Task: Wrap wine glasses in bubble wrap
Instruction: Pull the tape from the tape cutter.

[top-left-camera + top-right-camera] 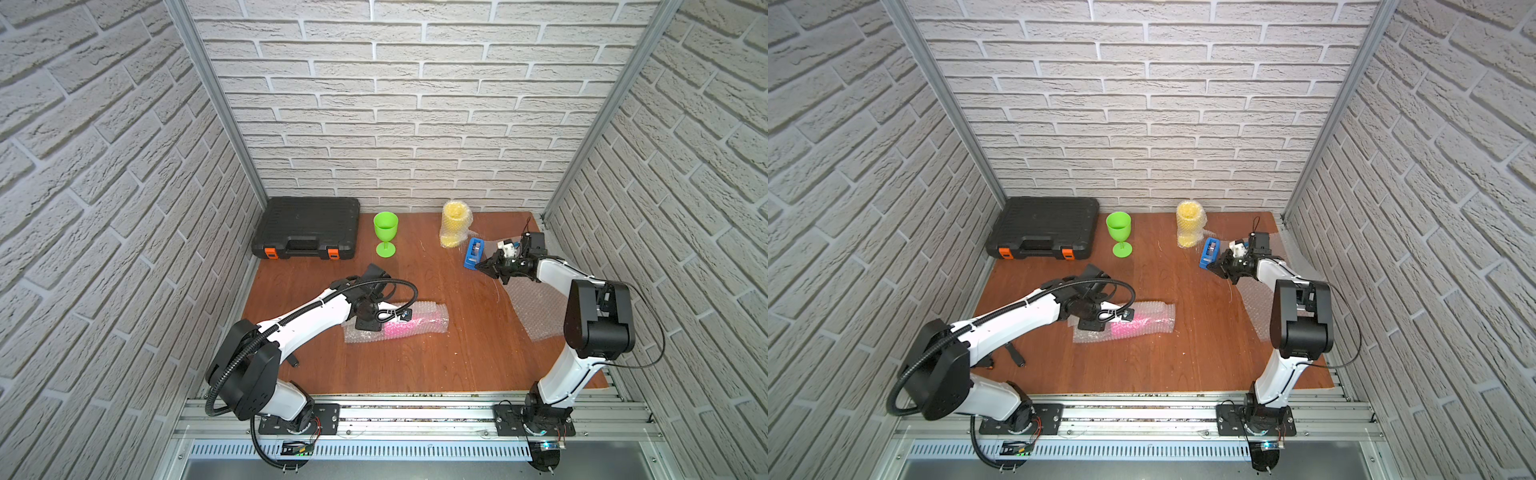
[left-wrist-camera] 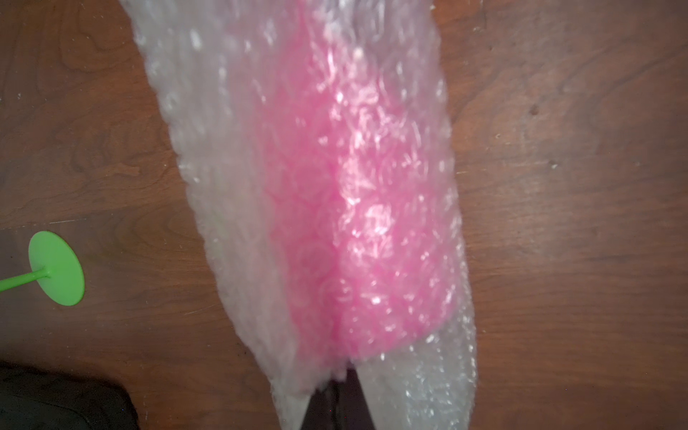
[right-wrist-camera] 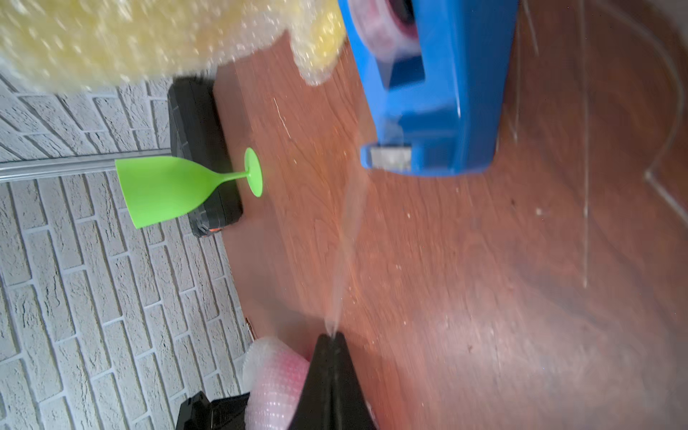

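Black right gripper, pressed shut, pinched a tape strip stretched from the tape dispenser. Well apart, toward the left arm, lay the pink goblet rolled in bubble wrap, long axis crosswise, left gripper clamping the wrap's end.

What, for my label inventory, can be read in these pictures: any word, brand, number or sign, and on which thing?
No legible text in any view.
black case: no label can be made out.
blue tape dispenser: no lettering shows.
small board by the front rail: any markings are too small to read.
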You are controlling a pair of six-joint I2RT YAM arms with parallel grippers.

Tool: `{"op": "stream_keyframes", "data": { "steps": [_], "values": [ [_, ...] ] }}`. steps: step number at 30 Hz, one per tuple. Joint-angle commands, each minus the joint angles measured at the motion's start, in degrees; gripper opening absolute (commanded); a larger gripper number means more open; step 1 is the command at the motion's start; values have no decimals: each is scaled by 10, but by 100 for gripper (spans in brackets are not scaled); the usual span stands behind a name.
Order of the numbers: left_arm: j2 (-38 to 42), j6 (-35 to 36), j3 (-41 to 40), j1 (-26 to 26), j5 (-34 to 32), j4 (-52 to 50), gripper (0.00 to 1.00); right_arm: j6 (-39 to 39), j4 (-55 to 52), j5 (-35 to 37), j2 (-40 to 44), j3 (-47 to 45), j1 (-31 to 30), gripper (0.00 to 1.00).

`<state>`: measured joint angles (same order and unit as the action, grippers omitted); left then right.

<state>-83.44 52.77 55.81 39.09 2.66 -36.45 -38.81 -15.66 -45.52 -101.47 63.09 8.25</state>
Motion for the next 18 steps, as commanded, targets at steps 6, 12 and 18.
{"op": "stream_keyframes", "data": {
  "steps": [6, 12, 18],
  "values": [
    [-13, -2, -1, 9, 7, -19, 0, 12, -1, -15, 54, -86, -28, 3],
    [-16, -1, 0, 9, 5, -20, 0, 17, 15, -10, 41, -110, -34, 3],
    [-15, -3, -2, 10, 5, -21, 0, 28, 24, -6, 0, -112, -42, 3]
  ]
}}
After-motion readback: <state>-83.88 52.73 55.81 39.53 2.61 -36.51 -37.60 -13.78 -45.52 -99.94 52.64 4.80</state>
